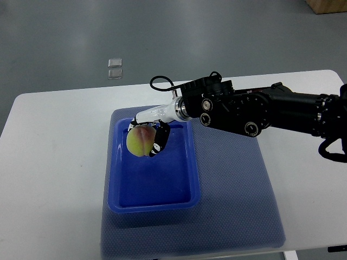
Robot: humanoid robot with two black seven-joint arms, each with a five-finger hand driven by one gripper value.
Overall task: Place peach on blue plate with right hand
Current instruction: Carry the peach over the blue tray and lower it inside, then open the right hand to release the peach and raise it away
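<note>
Reaching in from the right edge, the right hand (pixel 150 132) has its fingers wrapped around the peach (pixel 140 142) over the far end of the blue plate (pixel 152 203), which sits on a blue mat (pixel 238 206) on the white table (pixel 54 162), nothing crowding its bare near half.

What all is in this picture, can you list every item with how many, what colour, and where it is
peach: one, yellow-green with a pink blush, over the tray's far end, in the right hand
tray: one, blue, on the mat's left part
mat: one, blue-grey, on the table
table: one, white
clear squares: two, on the grey floor beyond the table
cardboard box: one, brown, top right corner
right hand: one, white and black, arm black, entering from the right
</note>
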